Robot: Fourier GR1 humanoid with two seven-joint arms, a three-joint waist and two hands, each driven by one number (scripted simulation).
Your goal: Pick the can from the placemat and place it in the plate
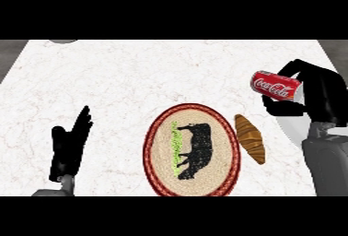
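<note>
From the head view, looking steeply down, a white marble counter top with thin reddish veins is filling most of the picture.

At the right side, the black right hand is holding a red metal drink can. The fingers are curling over the right end of the can and the thumb is lying under it, so the can is pinched between them. The can is tilting on its side, with its silver end pointing to the upper left, and it is sitting up in the hand above the marble, well apart from the mat. White script on the red side is reading "Coca-Cola".

In the lower middle, an oval woven straw placemat with a dark red border is lying flat on the counter. A black animal figure, like a cow, is printed on it, and a narrow green strip is running beside this figure; whether the strip is writing I cannot tell.

Just beside the right edge of the mat, a brown croissant is lying on the marble, not touching the mat as far as I see.

At the lower left, the black left hand is resting with straight fingers pointing up, holding nothing.

At the top left edge, a small grey rounded shape is showing; what it is I cannot tell.
</note>
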